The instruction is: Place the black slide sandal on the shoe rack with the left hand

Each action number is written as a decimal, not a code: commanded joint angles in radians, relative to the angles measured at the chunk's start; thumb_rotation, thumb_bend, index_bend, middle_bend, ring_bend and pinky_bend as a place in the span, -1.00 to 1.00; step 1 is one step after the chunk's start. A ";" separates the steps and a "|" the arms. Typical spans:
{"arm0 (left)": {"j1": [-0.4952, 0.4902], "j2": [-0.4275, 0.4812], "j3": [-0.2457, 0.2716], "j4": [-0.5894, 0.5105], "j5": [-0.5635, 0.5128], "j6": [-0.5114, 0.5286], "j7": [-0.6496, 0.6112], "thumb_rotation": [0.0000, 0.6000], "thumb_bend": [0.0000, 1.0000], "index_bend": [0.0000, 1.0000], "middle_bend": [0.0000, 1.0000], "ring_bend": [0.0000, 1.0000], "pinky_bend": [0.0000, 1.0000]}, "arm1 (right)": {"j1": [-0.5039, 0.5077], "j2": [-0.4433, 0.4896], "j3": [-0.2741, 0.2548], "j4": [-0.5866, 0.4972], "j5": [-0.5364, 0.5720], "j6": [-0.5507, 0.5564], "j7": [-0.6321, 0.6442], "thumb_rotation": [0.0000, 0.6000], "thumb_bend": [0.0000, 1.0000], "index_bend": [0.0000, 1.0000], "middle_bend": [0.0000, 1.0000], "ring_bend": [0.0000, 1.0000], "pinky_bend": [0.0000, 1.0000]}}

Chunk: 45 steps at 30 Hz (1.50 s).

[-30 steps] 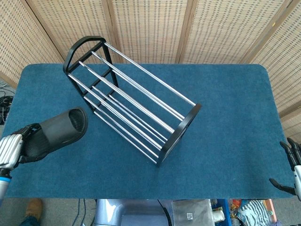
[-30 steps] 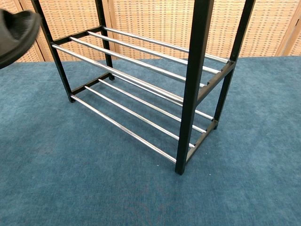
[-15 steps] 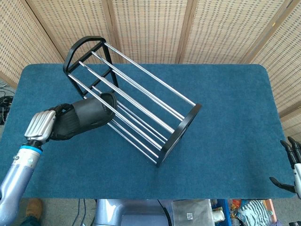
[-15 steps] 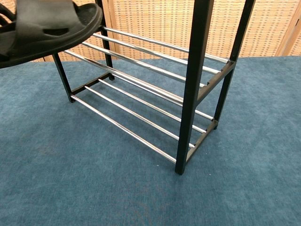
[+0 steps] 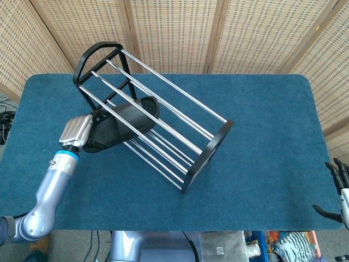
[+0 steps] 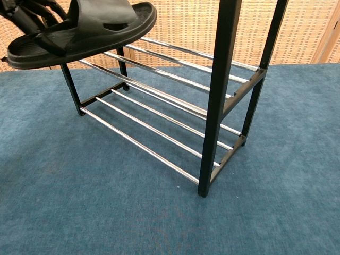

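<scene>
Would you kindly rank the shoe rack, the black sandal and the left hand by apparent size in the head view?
1. shoe rack
2. black slide sandal
3. left hand, clearly smallest, though the sandal partly hides its fingers.

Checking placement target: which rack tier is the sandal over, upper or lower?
The upper tier: the black slide sandal, held by the left hand, hovers above its rails; the lower tier sits well below.

sandal: black slide sandal (image 6: 85, 29) at 11 o'clock, sole above the middle chrome rails, toe toward 2 o'clock | left hand (image 6: 32, 16) grips its heel end | shoe rack (image 6: 220, 101) on blue table (image 6: 106, 212)
</scene>
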<state>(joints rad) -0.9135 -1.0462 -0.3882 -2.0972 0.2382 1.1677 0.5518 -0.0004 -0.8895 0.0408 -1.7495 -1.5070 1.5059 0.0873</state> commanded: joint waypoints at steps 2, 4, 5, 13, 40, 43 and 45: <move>-0.109 -0.055 -0.032 0.035 -0.149 0.092 0.101 1.00 -0.55 -0.42 -0.20 -0.26 -0.07 | 0.004 0.001 0.001 0.002 0.005 -0.008 0.003 1.00 -1.00 -1.00 -1.00 -1.00 -1.00; -0.127 -0.070 -0.038 0.050 -0.187 0.106 0.112 1.00 -0.55 -0.42 -0.20 -0.26 -0.07 | 0.005 0.001 0.001 0.002 0.006 -0.011 0.004 1.00 -1.00 -1.00 -1.00 -1.00 -1.00; -0.136 -0.080 -0.039 0.060 -0.203 0.111 0.118 1.00 -0.55 -0.42 -0.20 -0.26 -0.07 | 0.006 0.002 0.001 0.002 0.006 -0.012 0.004 1.00 -1.00 -1.00 -1.00 -1.00 -1.00; -0.182 -0.146 -0.057 0.136 -0.277 0.147 0.137 1.00 -0.55 -0.42 -0.20 -0.26 -0.07 | 0.008 0.001 0.000 0.001 0.006 -0.017 0.000 1.00 -1.00 -1.00 -1.00 -1.00 -1.00; -0.137 -0.120 -0.105 0.122 -0.279 0.101 0.105 1.00 -0.56 -1.00 -1.00 -1.00 -1.00 | 0.011 0.008 -0.004 -0.007 0.011 -0.028 -0.004 1.00 -1.00 -1.00 -1.00 -1.00 -1.00; -0.112 -0.091 -0.093 0.088 -0.238 0.075 0.095 1.00 -0.55 -1.00 -1.00 -1.00 -1.00 | 0.010 0.008 -0.005 -0.008 0.009 -0.026 -0.004 1.00 -1.00 -1.00 -1.00 -1.00 -1.00; -0.079 -0.060 -0.081 0.054 -0.186 0.046 0.071 1.00 -0.55 -1.00 -1.00 -1.00 -1.00 | 0.009 0.008 -0.006 -0.009 0.006 -0.024 -0.005 1.00 -1.00 -1.00 -1.00 -1.00 -1.00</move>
<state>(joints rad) -1.0261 -1.1391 -0.4838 -2.0073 0.0029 1.2448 0.6457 0.0091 -0.8810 0.0350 -1.7585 -1.5005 1.4819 0.0829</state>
